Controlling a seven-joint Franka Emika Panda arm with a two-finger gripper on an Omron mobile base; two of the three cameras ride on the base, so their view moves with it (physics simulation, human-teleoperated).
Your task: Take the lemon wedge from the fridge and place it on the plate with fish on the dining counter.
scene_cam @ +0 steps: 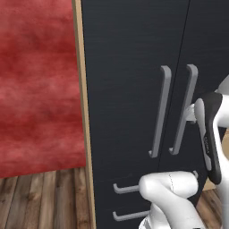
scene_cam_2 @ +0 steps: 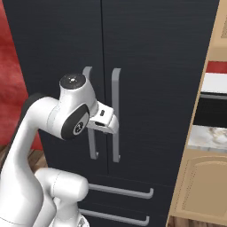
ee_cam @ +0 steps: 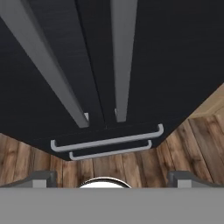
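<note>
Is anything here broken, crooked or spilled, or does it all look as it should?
Nothing stands out. The fridge has both doors shut and flush, its two long handles hang straight and parallel, and the drawer handles below sit level. The wooden floor looks clean. The gripper is open, holding nothing.

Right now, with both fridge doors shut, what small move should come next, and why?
Probably ease the open tool forward onto the right door's bar handle and close on it. The fridge is still shut, so the lemon wedge inside can't be reached. In the right base view the tool sits level with the handle, just in front of it, and holds nothing.
</note>
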